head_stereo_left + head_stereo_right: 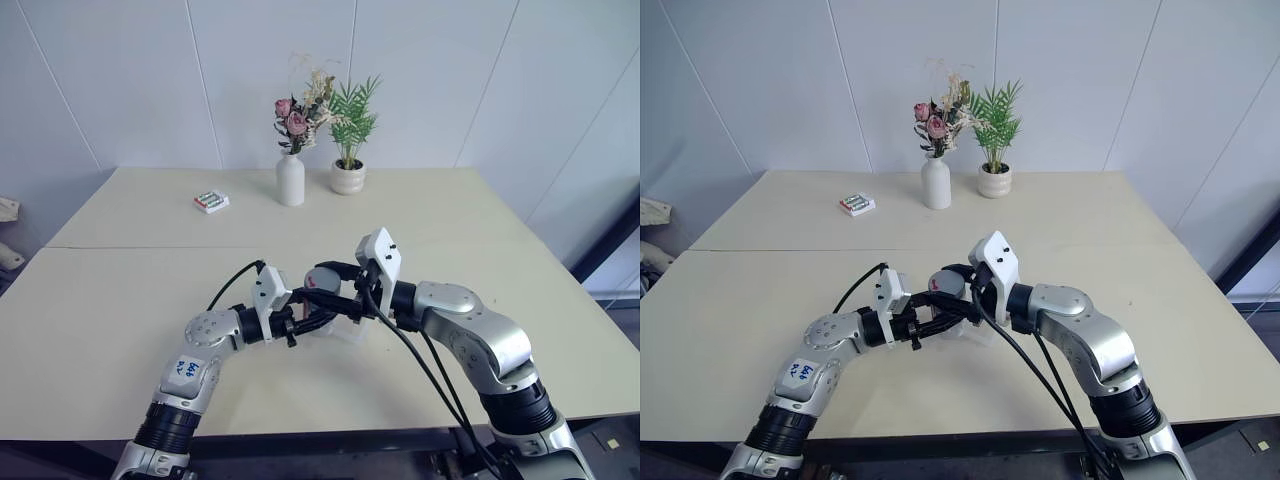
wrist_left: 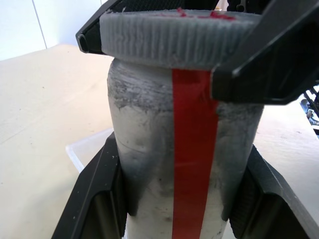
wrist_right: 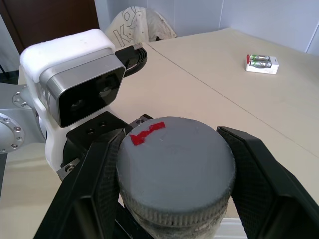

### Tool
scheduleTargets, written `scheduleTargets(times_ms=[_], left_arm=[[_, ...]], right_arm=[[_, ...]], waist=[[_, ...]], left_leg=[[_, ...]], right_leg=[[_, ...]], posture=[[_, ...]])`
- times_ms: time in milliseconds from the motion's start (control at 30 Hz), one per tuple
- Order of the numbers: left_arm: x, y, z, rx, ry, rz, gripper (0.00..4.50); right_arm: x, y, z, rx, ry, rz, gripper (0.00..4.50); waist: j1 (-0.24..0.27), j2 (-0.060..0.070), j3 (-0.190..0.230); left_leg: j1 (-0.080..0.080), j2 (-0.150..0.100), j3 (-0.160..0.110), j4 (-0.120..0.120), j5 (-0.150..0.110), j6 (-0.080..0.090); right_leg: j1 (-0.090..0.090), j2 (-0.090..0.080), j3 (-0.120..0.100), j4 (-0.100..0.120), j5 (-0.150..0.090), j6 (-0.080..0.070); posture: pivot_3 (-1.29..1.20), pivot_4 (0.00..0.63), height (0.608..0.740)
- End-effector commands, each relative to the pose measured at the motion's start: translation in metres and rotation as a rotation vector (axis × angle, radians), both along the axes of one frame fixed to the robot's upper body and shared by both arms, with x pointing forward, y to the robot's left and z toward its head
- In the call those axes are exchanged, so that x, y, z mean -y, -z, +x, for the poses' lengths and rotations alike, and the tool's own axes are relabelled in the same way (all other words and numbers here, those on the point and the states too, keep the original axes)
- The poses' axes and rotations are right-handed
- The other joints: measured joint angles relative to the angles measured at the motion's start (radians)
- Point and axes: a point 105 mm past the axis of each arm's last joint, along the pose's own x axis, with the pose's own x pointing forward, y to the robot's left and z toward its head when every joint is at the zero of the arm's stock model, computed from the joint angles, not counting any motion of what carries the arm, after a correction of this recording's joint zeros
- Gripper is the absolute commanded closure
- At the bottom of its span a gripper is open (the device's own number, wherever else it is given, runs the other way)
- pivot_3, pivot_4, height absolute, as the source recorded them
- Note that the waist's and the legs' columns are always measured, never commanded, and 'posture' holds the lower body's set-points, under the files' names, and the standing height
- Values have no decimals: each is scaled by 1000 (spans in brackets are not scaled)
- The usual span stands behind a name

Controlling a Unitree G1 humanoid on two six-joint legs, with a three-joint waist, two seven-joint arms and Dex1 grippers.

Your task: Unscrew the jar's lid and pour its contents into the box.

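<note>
White sticker on the left forearm carries handwritten characters, too small to read. Cloth beyond the table's left edge shows "K" and a further unclear mark.

The two arms met over the middle of the table, where the left gripper clamped the jar and the right gripper clamped the lid, crowding that spot above the box. Along the far edge stood a white vase and a potted plant, with a small white box nearer the far left corner. The near left and near right corners lay bare.
</note>
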Motion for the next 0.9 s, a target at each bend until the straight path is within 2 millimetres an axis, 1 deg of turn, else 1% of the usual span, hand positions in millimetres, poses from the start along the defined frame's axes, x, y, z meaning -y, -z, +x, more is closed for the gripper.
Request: scheduleTargets(times_ms=[33, 100, 200, 267, 433, 600, 733, 900], left_arm=[[7, -9, -14, 25, 81, -32, 2455], [8, -9, -18, 13, 125, -38, 2455], [8, -9, -22, -2, 165, -36, 2455], [9, -8, -29, -25, 230, -25, 2455], [8, -3, -44, -74, 369, 27, 2455], [4, 1, -51, -95, 438, 85, 2455], [-2, 3, -51, -85, 462, 133, 2455], [-3, -4, -46, -51, 435, 103, 2455]], right_arm=[[-1, -21, -13, 67, -110, 40, 1904], [-4, -19, -28, 65, -266, 5, 1904], [-3, -15, -37, 51, -373, -45, 1904], [-1, -13, -40, 42, -444, -89, 1904], [2, -16, -38, 39, -551, -153, 1904], [2, -19, -33, 36, -618, -182, 1904], [0, -23, -28, 43, -654, -174, 1904], [-1, -23, -26, 48, -659, -151, 1904]], waist=[[0, 0, 0], [0, 0, 0], [0, 0, 0], [-2, 0, 0], [-4, 0, 0], [-3, 0, 0], [-3, 0, 0], [-1, 0, 0]], left_leg=[[0, 0, 0, 0, 0, 0], [0, 0, 0, 0, 0, 0], [0, 0, 0, 0, 0, 0], [0, 0, 0, 0, 0, 0], [1, 0, 0, 0, 0, 0], [0, 0, 0, 0, 0, 0], [0, 0, 0, 0, 0, 0], [0, 0, 0, 0, 0, 0]], right_leg=[[0, 0, 0, 0, 0, 0], [0, 0, 0, 0, 0, 0], [0, 0, 0, 0, 0, 0], [0, 0, 0, 0, 0, 0], [0, 1, 0, 0, 0, 0], [0, 0, 0, 0, 0, 0], [0, 0, 0, 0, 0, 0], [0, 0, 0, 0, 0, 0]], posture=[[0, 150, 740], [0, 150, 740], [0, 150, 740], [0, 150, 740], [0, 150, 740], [0, 150, 740], [0, 150, 740], [0, 150, 740]])
